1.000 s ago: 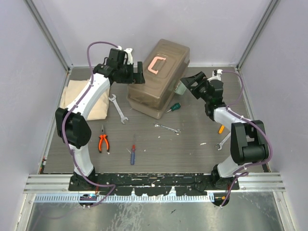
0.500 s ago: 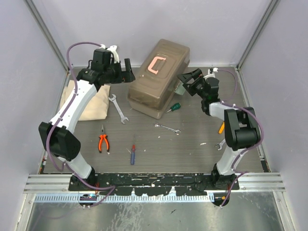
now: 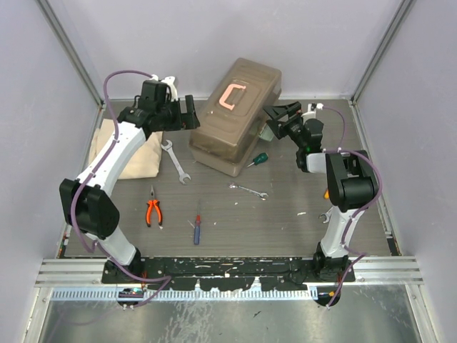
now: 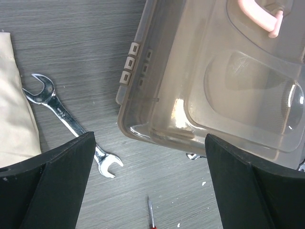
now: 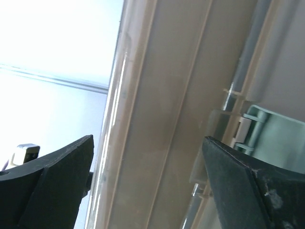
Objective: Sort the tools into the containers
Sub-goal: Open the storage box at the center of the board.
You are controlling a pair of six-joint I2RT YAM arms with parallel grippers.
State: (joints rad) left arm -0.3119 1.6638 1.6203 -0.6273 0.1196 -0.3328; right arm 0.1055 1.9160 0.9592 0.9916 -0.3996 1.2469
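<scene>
A beige cloth (image 3: 136,153) is lying at the left edge of the worktop (image 3: 278,229). Just right of it, the left gripper (image 3: 188,113) is hovering with its fingers spread wide and holding nothing, close beside the left end of the toolbox (image 3: 239,125). Below it a large wrench (image 3: 176,161) is lying on the bare worktop, and nearer the front the pliers (image 3: 153,210) and a blue-and-red screwdriver (image 3: 197,230) are lying apart from each other. The toolbox is sitting at the back centre with its lid down and its pink handle (image 3: 230,95) on top; the brown plastic is too cloudy to tell what it is holding. A small wrench (image 3: 248,190) and a green screwdriver (image 3: 258,158) are lying outside it, near its front corner. The right gripper (image 3: 277,120) is also standing spread and empty, right at the toolbox's pale green latch (image 5: 271,131). Farther right, an orange screwdriver (image 3: 328,191) and a third wrench (image 3: 323,216) are showing partly behind the right arm.
</scene>
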